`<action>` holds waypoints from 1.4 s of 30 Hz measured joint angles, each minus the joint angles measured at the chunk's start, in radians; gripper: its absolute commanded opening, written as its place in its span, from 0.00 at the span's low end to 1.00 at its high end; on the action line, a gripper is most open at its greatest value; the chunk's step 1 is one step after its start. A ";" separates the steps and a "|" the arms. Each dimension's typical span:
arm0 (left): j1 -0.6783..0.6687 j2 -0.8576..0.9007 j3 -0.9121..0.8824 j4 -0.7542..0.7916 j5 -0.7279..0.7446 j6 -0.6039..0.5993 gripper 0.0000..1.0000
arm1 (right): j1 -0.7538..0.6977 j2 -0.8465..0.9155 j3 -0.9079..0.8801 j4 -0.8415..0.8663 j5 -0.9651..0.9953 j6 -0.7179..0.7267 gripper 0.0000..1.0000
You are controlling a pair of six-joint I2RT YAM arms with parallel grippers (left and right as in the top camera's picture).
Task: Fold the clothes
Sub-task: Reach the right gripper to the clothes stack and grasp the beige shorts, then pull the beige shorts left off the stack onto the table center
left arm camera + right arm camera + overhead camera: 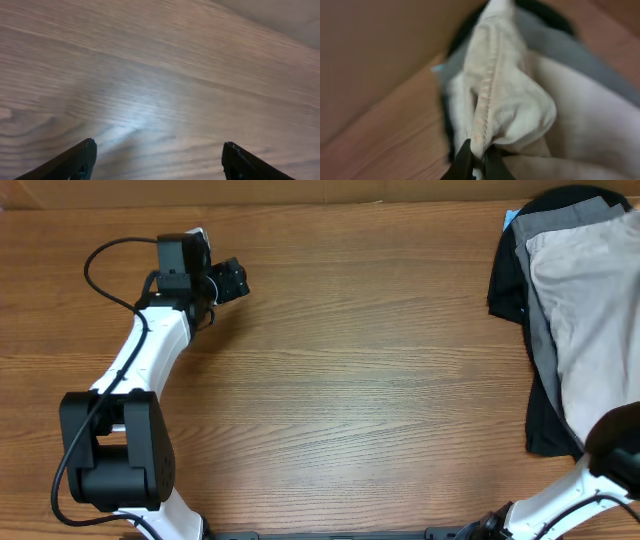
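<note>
A wooden table (pixel 380 360) with light-brown grain running side to side fills the overhead view; a plain brown strip (pixel 300 188) runs along its far edge. In the left wrist view a soft white glare (pixel 132 127) lies on the wood.

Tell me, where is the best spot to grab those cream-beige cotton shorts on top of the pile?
At the stitched seam fold of the cream-beige cotton shorts, from the robot's side, where the right gripper pinches it. That ridge stands up thin, clear of the grey shorts beneath.
</note>
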 measured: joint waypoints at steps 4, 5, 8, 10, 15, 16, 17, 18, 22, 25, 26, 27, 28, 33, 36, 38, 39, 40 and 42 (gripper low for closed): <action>0.025 -0.056 0.021 -0.096 0.049 0.035 0.81 | 0.161 -0.047 0.005 -0.073 -0.023 0.000 0.04; 0.035 -0.074 0.032 -0.124 0.055 0.049 0.81 | 0.188 -0.050 0.005 -0.085 -0.026 -0.001 0.04; 0.071 -0.148 0.078 -0.205 0.069 0.109 0.87 | 0.308 -0.052 0.005 -0.133 -0.026 -0.001 0.04; 0.093 -0.201 0.105 -0.239 0.073 0.146 0.91 | 0.383 -0.052 0.005 -0.162 -0.022 0.000 0.04; 0.119 -0.294 0.130 -0.296 0.077 0.224 1.00 | 0.597 -0.052 0.004 -0.186 0.003 0.000 0.04; 0.121 -0.298 0.130 -0.302 0.077 0.230 1.00 | 0.647 -0.052 0.002 -0.186 0.014 0.000 0.04; 0.126 -0.300 0.130 -0.312 0.072 0.243 1.00 | 0.691 -0.052 -0.002 -0.186 0.021 0.000 0.04; 0.131 -0.300 0.130 -0.317 0.067 0.249 1.00 | 0.734 -0.051 -0.007 -0.186 0.024 0.002 0.04; 0.156 -0.299 0.130 -0.315 0.058 0.269 1.00 | 0.905 -0.019 -0.018 -0.185 0.029 0.023 0.04; 0.183 -0.299 0.130 -0.314 0.053 0.270 1.00 | 1.000 0.030 -0.020 -0.178 0.019 0.036 0.04; 0.192 -0.299 0.130 -0.314 0.052 0.271 1.00 | 1.033 0.051 -0.020 -0.168 0.008 0.039 0.04; 0.197 -0.299 0.130 -0.314 0.050 0.272 1.00 | 1.057 0.070 -0.020 -0.158 -0.002 0.042 0.04; 0.204 -0.299 0.130 -0.314 0.050 0.272 1.00 | 1.089 0.092 -0.021 -0.149 -0.013 0.045 0.04; 0.220 -0.299 0.130 -0.304 0.043 0.274 1.00 | 1.242 0.155 -0.031 -0.143 -0.049 0.039 0.69; 0.220 -0.299 0.130 -0.300 0.043 0.285 1.00 | 1.319 0.156 -0.025 -0.200 -0.042 0.008 0.73; 0.219 -0.299 0.130 -0.300 0.044 0.292 1.00 | 1.329 0.156 -0.007 -0.258 -0.027 -0.003 0.74; 0.216 -0.299 0.130 -0.300 0.046 0.294 1.00 | 1.317 0.156 0.004 -0.283 -0.021 -0.007 0.75; 0.213 -0.299 0.130 -0.300 0.049 0.296 1.00 | 1.294 0.156 0.022 -0.309 -0.016 -0.012 0.77; 0.196 -0.299 0.130 -0.301 0.056 0.302 1.00 | 1.216 0.156 0.066 -0.349 -0.006 -0.018 0.84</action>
